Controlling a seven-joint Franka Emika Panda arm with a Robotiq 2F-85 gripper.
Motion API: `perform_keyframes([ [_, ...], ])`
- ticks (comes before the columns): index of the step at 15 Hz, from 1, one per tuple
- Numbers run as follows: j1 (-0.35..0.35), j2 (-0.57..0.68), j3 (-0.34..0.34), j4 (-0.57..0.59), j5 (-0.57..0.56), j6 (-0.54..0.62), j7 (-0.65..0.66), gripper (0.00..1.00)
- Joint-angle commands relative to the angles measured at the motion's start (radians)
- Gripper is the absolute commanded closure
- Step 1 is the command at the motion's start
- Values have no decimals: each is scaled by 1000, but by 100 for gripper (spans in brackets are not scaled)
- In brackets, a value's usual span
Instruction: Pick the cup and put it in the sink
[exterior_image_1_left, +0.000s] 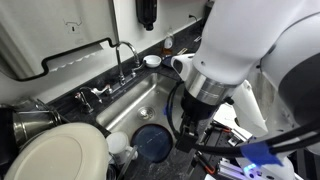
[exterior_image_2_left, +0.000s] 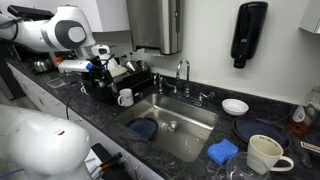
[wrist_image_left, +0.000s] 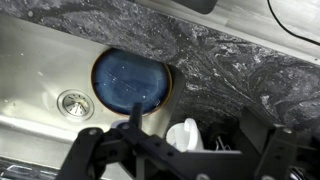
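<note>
Hanging above the counter's edge, the gripper (wrist_image_left: 178, 152) is being held with its fingers spread wide apart, and nothing is being clasped between them. Directly beneath the hand, in the gap between the two fingers in the wrist view, the cup (wrist_image_left: 185, 135) is standing upright, mouth up, on the dark stone counter (wrist_image_left: 230, 60). Whether the fingers are already level with its wall or are being kept above it cannot be told. In an exterior view the cup (exterior_image_2_left: 125, 97) is shown just beside the rim of the sink (exterior_image_2_left: 192, 128), below the hand and apart from it.

The cup is being judged light, stiff and probably ceramic. Its glazed wall is likely to be slippery, and it may chip if it is dropped onto steel. A hold across the body just under the rim is being favoured, with one finger on each side and the squeeze kept moderate. A pinch on the rim wall, one finger inside, would also serve. A tilted grasp is being counted the main risk, since the cup could be tipped against the clutter beside it.

Just beyond the cup, a blue plate (wrist_image_left: 130, 80) is lying flat in the basin, near the corner closest to the hand. Bare steel around the drain (wrist_image_left: 72, 100), farther out, is being judged the safer spot for setting down. Farthest from the hand, the faucet (exterior_image_2_left: 183, 74) and a white bowl (exterior_image_2_left: 235, 106) are being left untouched.
</note>
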Motion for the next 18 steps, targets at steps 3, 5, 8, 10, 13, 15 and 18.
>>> perform_keyframes([
  [3,6,238,5,25,-29,206,-22,0],
  [5,5,312,1,37,-43,246,-15,0],
  [8,11,389,-10,59,-66,273,-34,0],
  [10,23,337,-14,27,-62,259,-5,0],
  [13,22,366,-15,44,-65,263,-9,0],
  [15,22,366,-15,46,-65,263,-9,0],
  [18,16,357,4,12,-75,336,38,0],
])
